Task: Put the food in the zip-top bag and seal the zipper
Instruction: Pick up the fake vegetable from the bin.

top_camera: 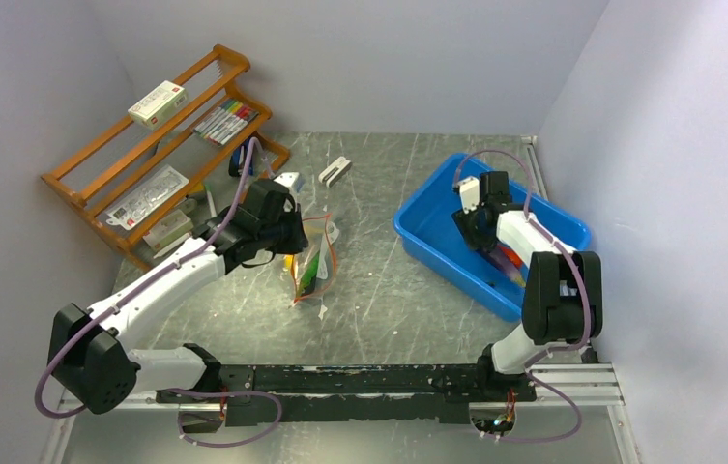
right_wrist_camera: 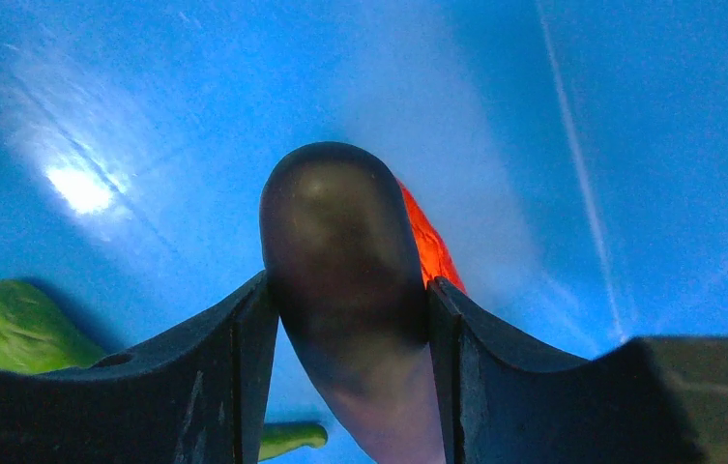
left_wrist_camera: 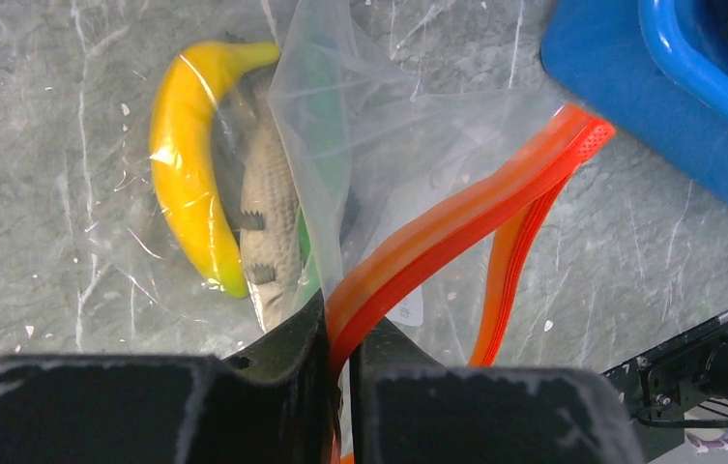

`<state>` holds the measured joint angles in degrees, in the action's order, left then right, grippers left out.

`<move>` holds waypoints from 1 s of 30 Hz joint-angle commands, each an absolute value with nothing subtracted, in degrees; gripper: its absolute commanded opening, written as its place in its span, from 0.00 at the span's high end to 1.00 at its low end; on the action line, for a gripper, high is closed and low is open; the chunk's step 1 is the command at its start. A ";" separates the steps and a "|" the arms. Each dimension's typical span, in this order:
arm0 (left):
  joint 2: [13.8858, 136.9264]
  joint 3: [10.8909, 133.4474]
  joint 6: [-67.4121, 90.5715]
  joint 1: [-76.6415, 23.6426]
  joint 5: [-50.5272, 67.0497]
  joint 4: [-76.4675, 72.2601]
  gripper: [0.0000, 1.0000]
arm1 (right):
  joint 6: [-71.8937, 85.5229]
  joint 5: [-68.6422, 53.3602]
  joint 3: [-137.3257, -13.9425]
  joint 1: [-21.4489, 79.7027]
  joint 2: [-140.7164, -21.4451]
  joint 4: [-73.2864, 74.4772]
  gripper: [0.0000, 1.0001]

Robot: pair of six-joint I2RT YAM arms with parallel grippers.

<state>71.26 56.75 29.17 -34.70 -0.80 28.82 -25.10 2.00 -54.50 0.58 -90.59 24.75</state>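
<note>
The clear zip-top bag lies on the table left of centre, with the yellow banana and a green toy crocodile with a grey belly inside it. My left gripper is shut on the red-orange zipper at the bag's mouth, which gapes open. My right gripper is down in the blue bin, shut on the dark purple eggplant. The red-orange chili lies just behind the eggplant. A green piece lies on the bin floor to the left.
A wooden rack with markers and boxes stands at the back left. One small white object lies behind the bag. The blue bin's corner is close to the bag's right side. Grey walls close in on both sides.
</note>
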 commanded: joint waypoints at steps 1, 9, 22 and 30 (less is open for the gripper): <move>69.08 57.30 28.91 -34.33 -2.12 26.99 0.93 | -22.96 5.14 -56.51 3.72 -87.73 23.95 0.61; 65.18 46.30 26.32 -34.30 -0.83 11.67 0.93 | -15.63 11.24 -56.19 9.81 -84.81 19.95 0.65; 68.38 57.98 21.62 -34.00 0.88 18.02 0.93 | -6.12 16.11 -67.13 11.53 -78.13 20.37 0.67; 68.81 59.40 23.83 -34.01 1.08 20.30 0.93 | 0.32 1.81 -66.07 15.28 -66.59 18.57 0.68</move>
